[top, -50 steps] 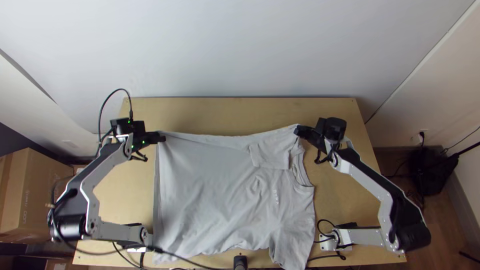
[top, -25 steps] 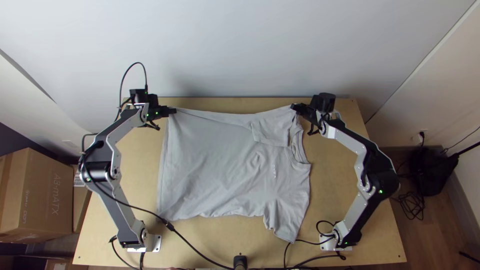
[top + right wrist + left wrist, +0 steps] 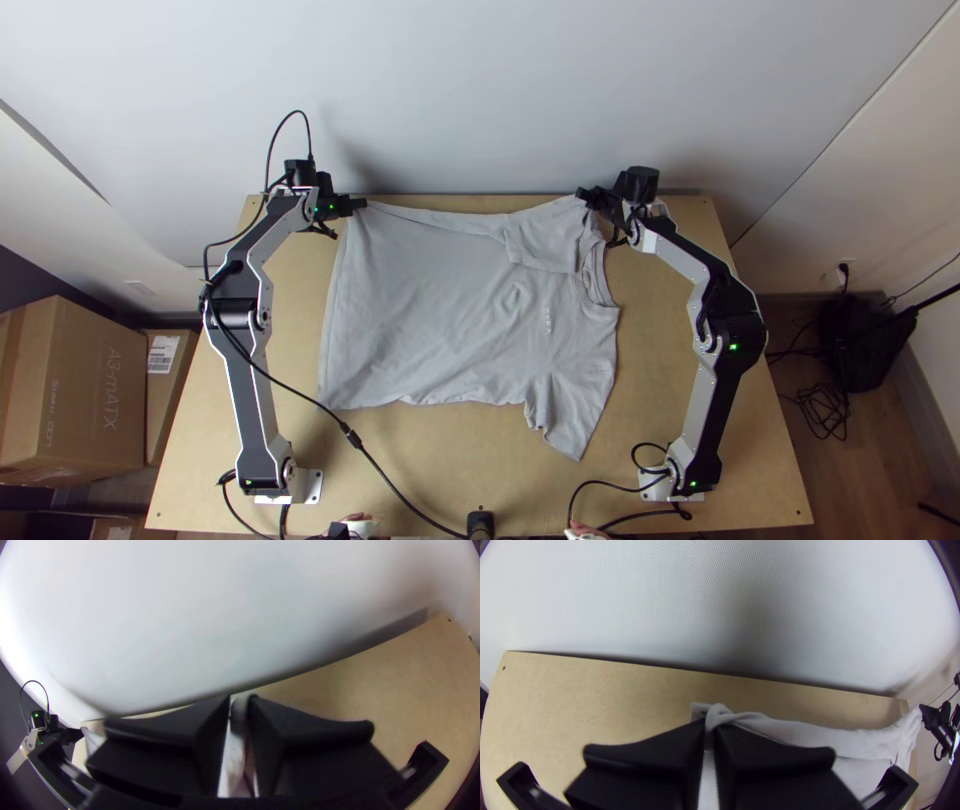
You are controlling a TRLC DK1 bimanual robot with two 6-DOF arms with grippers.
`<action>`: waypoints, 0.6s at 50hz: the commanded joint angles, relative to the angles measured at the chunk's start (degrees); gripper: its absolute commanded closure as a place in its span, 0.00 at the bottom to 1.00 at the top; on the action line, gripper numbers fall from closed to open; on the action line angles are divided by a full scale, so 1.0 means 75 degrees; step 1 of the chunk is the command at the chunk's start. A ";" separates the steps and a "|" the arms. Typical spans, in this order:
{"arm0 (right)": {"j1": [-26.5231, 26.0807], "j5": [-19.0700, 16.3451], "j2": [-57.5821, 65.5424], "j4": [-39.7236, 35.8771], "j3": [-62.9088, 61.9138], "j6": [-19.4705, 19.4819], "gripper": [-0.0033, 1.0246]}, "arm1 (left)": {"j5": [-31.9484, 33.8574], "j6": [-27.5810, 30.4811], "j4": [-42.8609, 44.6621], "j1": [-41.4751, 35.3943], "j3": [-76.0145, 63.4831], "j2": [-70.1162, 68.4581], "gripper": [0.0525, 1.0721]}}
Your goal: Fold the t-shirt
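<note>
Left pincer [image 3: 358,204] and right pincer [image 3: 585,195] were both clamped on the t-shirt [image 3: 450,300] at the worktop's [image 3: 480,450] far edge: the left on a hem corner, the right at the shoulder beside the collar [image 3: 598,285]. Cloth was pinched between each pair of fingers. From there the shirt ran back over the middle of the worktop, mostly spread, its hem towards the left arm.

Folding looked to be in its early stages. The far sleeve [image 3: 545,245] lay turned in over the body, and a narrow band ran along the held edge, so one side had probably been folded in. The near sleeve [image 3: 578,420] stuck out, not tucked in. Left to do, as far as I could judge, were laying down the held edge, turning in the near side, then folding the length to a compact bundle.
</note>
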 commanded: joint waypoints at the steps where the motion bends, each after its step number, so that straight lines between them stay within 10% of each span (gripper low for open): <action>1: -0.0225 0.0118 -0.0023 -0.0004 0.0247 0.0038 0.35 | -0.0194 -0.0027 -0.0341 -0.0008 0.0444 0.0125 0.19; 3: -0.0272 0.0165 -0.0176 -0.0004 0.0212 0.0015 0.29 | -0.0229 0.0055 -0.0622 0.0027 0.0526 0.0008 0.04; 30: -0.0506 0.0353 -0.6480 -0.2523 -0.4018 0.1011 0.19 | 0.0357 0.0559 -0.1852 0.0589 -0.3505 -0.5547 0.05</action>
